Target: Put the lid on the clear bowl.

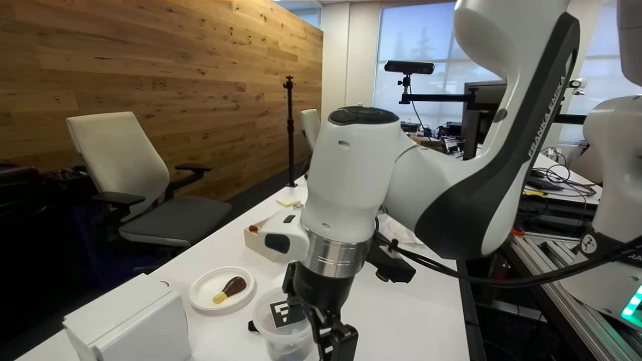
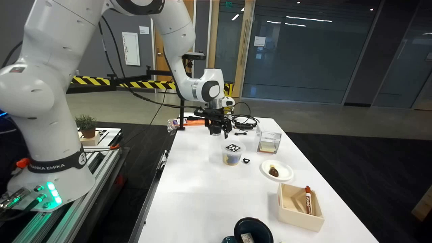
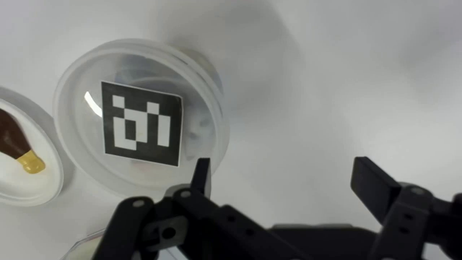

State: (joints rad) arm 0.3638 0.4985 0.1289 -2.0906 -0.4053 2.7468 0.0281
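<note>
wrist view: claw (image 3: 281, 169) partly hides the lid (image 3: 142, 124)

Both exterior views, seemingly opposed, share the table (image 2: 219, 194); wrist's looks down.

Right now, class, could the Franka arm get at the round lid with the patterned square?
Probably yes: the fingers stand open and no object rests on the lid. They would likely need to shift first, as it isn't between them.
</note>
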